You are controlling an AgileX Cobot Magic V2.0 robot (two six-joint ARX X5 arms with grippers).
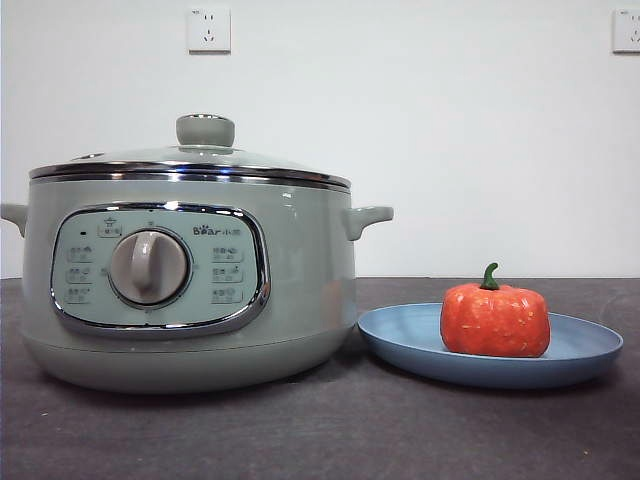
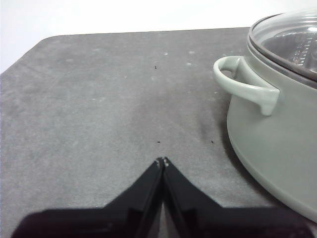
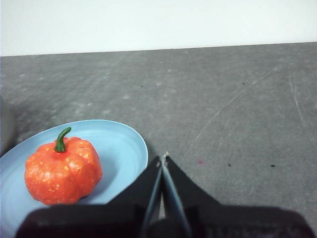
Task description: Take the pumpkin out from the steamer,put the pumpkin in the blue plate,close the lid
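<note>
Pumpkin [image 1: 494,320], small and orange-red with pale speckles and a curved green stem, sits upright on the blue plate [image 1: 400,340], toward the plate's middle. The blue plate rests on the dark grey desk [image 1: 320,430] just beside the steamer [image 1: 300,290], its near rim close to the pot's base; whether they touch cannot be made out. The steamer stands on the left side of the front view, its far-left handle cut off by the picture's edge. The lid [image 1: 190,165] sits closed on the steamer, its pale green knob on top. Neither arm shows in the front view. In the left wrist view, the left tool [image 2: 162,161] hangs over bare desk near the steamer's side handle, its two black jaws pressed together and gripping nothing. In the right wrist view, the right tool [image 3: 163,157] hangs just beside the plate's rim, jaws likewise closed tip to tip and empty.
</note>
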